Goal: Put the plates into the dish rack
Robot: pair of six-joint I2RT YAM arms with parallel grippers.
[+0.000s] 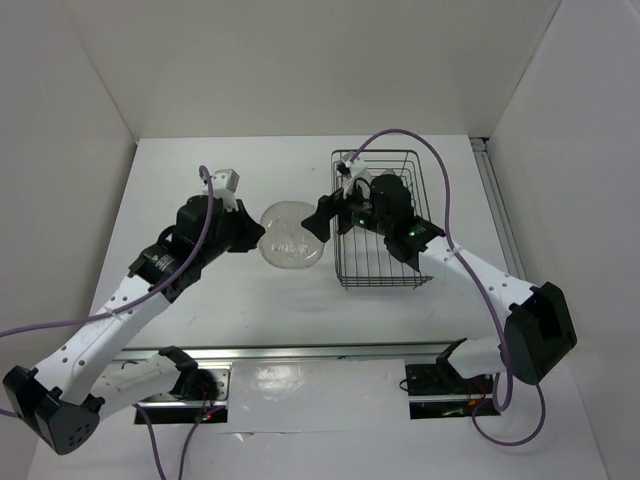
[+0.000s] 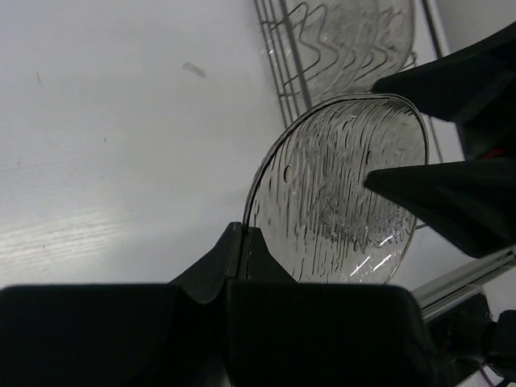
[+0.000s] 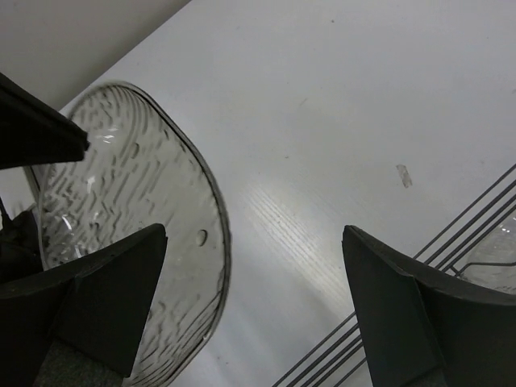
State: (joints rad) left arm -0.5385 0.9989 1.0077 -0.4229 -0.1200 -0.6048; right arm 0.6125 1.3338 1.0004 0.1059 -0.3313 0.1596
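My left gripper (image 1: pixel 252 233) is shut on the rim of a clear ribbed plate (image 1: pixel 291 238) and holds it tilted above the table, left of the dish rack (image 1: pixel 402 266). In the left wrist view the fingers (image 2: pixel 244 239) pinch the plate's (image 2: pixel 339 189) lower edge. My right gripper (image 1: pixel 322 217) is open at the plate's right edge. In the right wrist view (image 3: pixel 254 282) the plate's rim (image 3: pixel 137 185) lies just inside its left finger (image 3: pixel 113 290). The rack's wires (image 2: pixel 284 48) hold other see-through plates (image 2: pixel 355 36).
The dark wire rack stands on the white table at the right, near the right wall. My right forearm reaches over the rack. Rack wires (image 3: pixel 463 226) show at the lower right of the right wrist view. White walls enclose the table.
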